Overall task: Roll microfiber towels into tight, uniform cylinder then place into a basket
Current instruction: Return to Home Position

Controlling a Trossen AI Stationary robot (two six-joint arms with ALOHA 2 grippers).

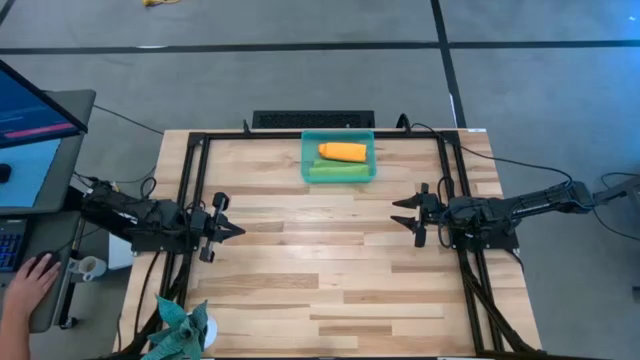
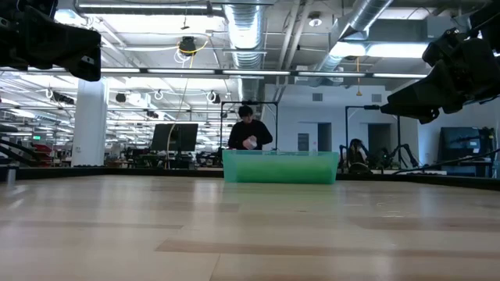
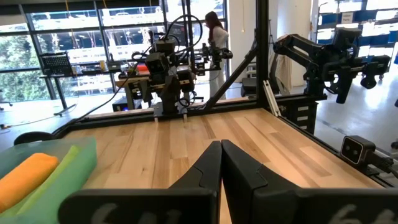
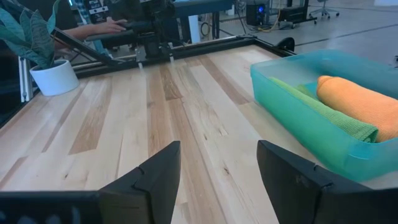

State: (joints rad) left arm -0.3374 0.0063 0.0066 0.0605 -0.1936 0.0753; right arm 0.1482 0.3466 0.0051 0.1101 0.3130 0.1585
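The teal basket [image 1: 338,137] stands at the table's far middle. Inside it lie two rolled towels side by side: the orange one [image 1: 343,151] toward the far wall, the lime green one [image 1: 337,171] toward the near wall. Both also show in the right wrist view, the orange roll [image 4: 360,102] resting partly on the green roll [image 4: 329,115]. My left gripper [image 1: 240,230] hovers shut at the table's left, its fingertips [image 3: 216,163] meeting, pointing level. My right gripper [image 1: 397,212] hovers open at the right, with nothing between its fingers [image 4: 217,171].
A white pot with a spiky dark green plant [image 1: 180,325] stands at the table's near left corner. A black frame [image 1: 200,140] runs around the table. A person's hand [image 1: 30,275] rests beside a keyboard left of the table. Bare wood lies between the grippers.
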